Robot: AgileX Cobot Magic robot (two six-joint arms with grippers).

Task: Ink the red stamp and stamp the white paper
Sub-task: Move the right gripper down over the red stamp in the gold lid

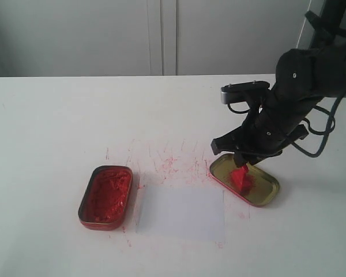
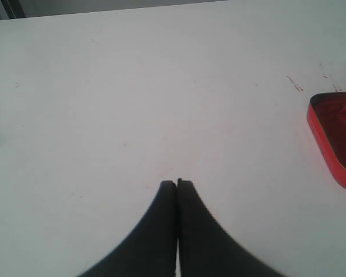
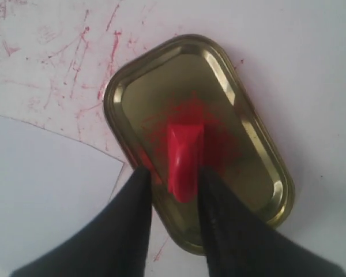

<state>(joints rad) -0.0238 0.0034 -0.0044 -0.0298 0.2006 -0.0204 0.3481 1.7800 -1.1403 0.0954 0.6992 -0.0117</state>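
With its two black fingers part open above the stamp, the right gripper hangs over the gold lid, toward the right edge of the table. In the right wrist view the fingers stand on either side of the red block, not yet closed on it. The stamp points down into the lid, and its lower end meets a red smear in the middle of the gold floor. Whether it presses hard on the metal cannot be told.

The paper lies flat near the table's front edge, about midway along it. It sits just beside the lid, and their nearest corners are close but apart. The right wrist view shows one corner of the paper next to the lid's rim, with thin red scratches and specks on the table beyond it.

The tin of lumpy red paste sits open on the other side of the paper, toward the left edge, with a narrow strip of table between them. Red flecks dot the table around it.

The left gripper shows only in its own wrist view. Its dark fingers are pressed together with nothing between them, above bare white table. An end of the tin shows at the side of that view, well apart from the fingertips.
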